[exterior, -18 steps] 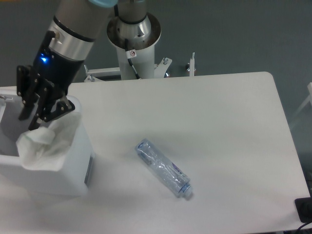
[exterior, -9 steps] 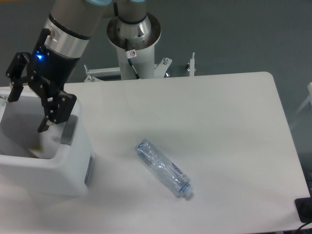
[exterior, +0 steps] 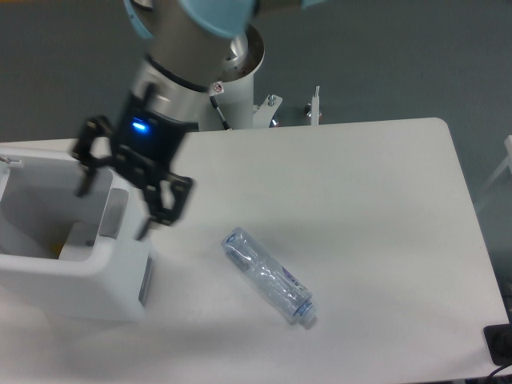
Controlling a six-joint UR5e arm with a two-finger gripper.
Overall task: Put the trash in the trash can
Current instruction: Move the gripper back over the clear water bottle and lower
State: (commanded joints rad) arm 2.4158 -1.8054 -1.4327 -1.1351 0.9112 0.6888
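Observation:
A crushed clear plastic bottle (exterior: pixel 269 276) with a bluish label lies on the white table, right of centre toward the front. The white boxy trash can (exterior: pixel 72 268) stands at the left edge, with a pale crinkled piece (exterior: pixel 80 237) lying inside it. My gripper (exterior: pixel 112 204) hangs open over the can's right rim, with nothing between its dark fingers (exterior: pixel 157 210). It is well to the left of the bottle and higher than it.
The robot's white base column (exterior: pixel 224 88) and its bracket stand behind the table's far edge. A dark object (exterior: pixel 500 344) sits at the lower right corner.
The gripper opened over the can and the plastic bag dropped inside. Since then the arm has swung right, from above the can's middle to its right rim. The bottle has not moved.

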